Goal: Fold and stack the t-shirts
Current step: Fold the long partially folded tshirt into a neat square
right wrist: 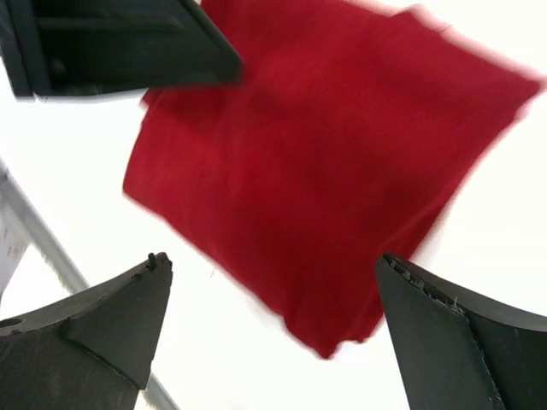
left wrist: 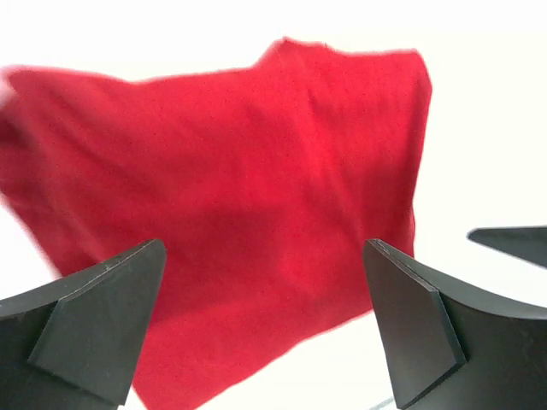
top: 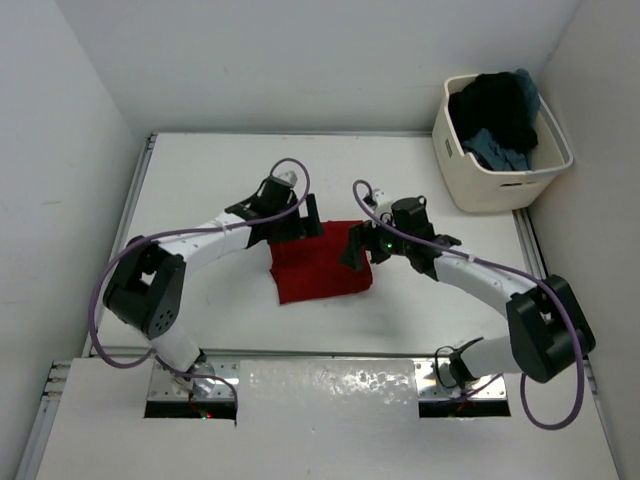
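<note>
A red t-shirt (top: 320, 272) lies folded into a rough square on the white table, between the two arms. My left gripper (top: 300, 222) hovers over its far left corner, jaws wide open and empty; its wrist view looks down on the red t-shirt (left wrist: 239, 196) with nothing between the fingers (left wrist: 102, 316). My right gripper (top: 357, 246) hangs over the far right corner, also open and empty, above the red t-shirt (right wrist: 325, 162). More t-shirts, a black one (top: 495, 105) and a slate blue one (top: 497, 150), are heaped in the tub.
A cream plastic tub (top: 500, 185) stands at the far right corner of the table (top: 200, 180). White walls close in on the left, back and right. In the right wrist view the left gripper's finger (right wrist: 120, 43) shows at the top left.
</note>
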Tool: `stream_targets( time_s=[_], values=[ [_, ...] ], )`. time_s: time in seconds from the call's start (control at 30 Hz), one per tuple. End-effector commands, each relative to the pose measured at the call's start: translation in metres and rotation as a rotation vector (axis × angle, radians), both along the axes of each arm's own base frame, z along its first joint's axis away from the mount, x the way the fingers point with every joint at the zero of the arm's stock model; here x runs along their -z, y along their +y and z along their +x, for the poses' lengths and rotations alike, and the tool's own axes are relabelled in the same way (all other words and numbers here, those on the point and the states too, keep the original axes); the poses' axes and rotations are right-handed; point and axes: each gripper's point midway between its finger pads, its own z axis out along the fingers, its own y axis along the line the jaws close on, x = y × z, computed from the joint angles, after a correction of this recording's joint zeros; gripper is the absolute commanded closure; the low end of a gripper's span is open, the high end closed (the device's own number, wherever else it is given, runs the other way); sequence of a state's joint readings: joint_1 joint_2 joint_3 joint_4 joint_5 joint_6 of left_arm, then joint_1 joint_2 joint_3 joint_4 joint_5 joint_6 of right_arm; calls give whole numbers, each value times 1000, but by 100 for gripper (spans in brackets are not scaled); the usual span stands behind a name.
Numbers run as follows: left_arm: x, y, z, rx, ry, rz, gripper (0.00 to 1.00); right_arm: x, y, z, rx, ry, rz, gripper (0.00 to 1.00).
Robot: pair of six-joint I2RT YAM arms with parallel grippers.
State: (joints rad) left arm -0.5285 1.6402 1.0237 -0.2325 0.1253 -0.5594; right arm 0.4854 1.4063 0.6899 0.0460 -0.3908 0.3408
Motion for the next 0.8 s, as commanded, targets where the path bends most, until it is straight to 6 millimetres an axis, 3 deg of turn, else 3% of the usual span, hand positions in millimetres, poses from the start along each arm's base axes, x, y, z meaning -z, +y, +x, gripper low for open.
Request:
stream_targets(
  time_s=[0.0,0.07,0.1,0.17,0.2,0.23,0.3,0.4,0.57,0.77],
  values=[
    [-34,35,42,-153,-142,138,0,-22,-26,37,163,-66,-38,1],
    [-27,39,50,-173,-111,169,0,-26,-42,59,248,-57,-24,1],
    [-17,47,56,-195,-94,188,1,-18,-45,66,279,-26,-31,1],
    [-12,56,67,-222,-84,196,7,-19,-53,85,341,-35,-54,1],
    [-3,59,71,-230,-61,211,9,-9,-53,90,348,-23,-66,1],
    [-2,64,78,-248,-64,220,13,-14,-51,101,355,-39,-62,1],
    [6,68,81,-260,-41,239,19,3,-51,108,369,5,-92,1],
    [13,71,81,-257,-29,264,25,8,-47,121,391,36,-84,6],
    [32,80,80,-276,1,322,32,28,-40,136,420,66,-57,24],
    [37,75,85,-270,2,303,58,42,-33,145,431,98,-34,44]
  ],
)
